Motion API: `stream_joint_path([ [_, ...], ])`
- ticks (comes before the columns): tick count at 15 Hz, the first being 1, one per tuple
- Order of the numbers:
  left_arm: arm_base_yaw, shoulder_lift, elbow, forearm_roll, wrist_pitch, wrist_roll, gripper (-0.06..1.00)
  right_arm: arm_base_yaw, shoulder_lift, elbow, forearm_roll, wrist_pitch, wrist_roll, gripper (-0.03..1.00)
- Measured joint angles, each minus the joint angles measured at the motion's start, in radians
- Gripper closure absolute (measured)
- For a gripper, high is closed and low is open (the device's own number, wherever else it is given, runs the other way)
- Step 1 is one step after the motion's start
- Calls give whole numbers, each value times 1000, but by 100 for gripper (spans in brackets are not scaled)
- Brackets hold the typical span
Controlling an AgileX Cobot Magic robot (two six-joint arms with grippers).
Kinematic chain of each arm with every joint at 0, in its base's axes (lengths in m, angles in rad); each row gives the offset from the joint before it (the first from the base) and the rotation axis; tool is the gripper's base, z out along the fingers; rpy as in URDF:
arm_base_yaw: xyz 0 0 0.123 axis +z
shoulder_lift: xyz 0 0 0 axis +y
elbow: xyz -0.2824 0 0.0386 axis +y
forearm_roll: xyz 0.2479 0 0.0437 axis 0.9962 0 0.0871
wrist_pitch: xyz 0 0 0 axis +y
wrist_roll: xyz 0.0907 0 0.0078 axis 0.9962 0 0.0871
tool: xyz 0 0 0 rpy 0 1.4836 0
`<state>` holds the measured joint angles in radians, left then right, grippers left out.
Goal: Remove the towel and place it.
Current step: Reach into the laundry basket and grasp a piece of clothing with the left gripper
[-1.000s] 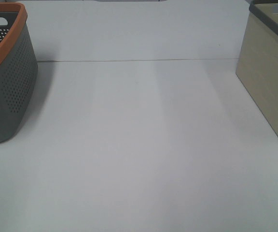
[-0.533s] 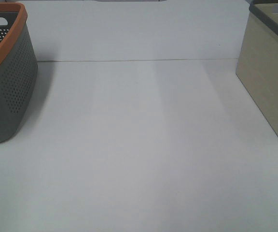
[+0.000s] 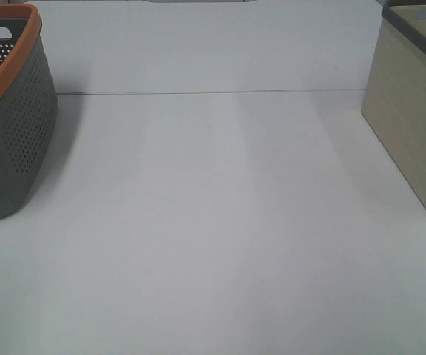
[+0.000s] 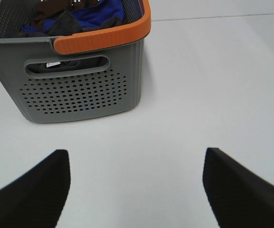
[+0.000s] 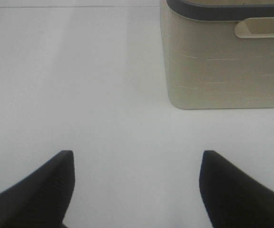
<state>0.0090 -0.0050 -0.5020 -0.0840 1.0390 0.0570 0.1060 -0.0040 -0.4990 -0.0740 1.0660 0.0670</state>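
Note:
In the left wrist view a grey perforated basket (image 4: 80, 90) with an orange rim holds a heap of cloths. A dark charcoal cloth (image 4: 64, 24), which looks like the towel, lies in it between a blue cloth (image 4: 99, 12) and a brown one, mostly hidden by the wall. My left gripper (image 4: 134, 190) is open and empty above the white table, a short way in front of the basket. My right gripper (image 5: 132, 190) is open and empty, short of a beige basket (image 5: 222, 71). Neither gripper shows in the exterior view.
In the exterior view the grey basket (image 3: 13, 126) stands at the left edge and the beige basket (image 3: 413, 118) with a dark rim at the right edge. The white table (image 3: 213, 222) lies between them, with a thin seam across it at the back.

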Motion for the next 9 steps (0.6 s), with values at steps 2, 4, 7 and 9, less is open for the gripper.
stream_joint_path([
  [2, 0, 0, 0, 0, 0, 0, 21, 0, 0, 0, 0, 0, 0, 24],
  [4, 0, 0, 0, 0, 0, 0, 21, 0, 0, 0, 0, 0, 0, 24],
  [7, 0, 0, 0, 8, -1, 0, 21, 0, 0, 0, 0, 0, 0, 24],
  [9, 0, 0, -11, 13, -3, -3, 21, 0, 0, 0, 0, 0, 0, 24],
])
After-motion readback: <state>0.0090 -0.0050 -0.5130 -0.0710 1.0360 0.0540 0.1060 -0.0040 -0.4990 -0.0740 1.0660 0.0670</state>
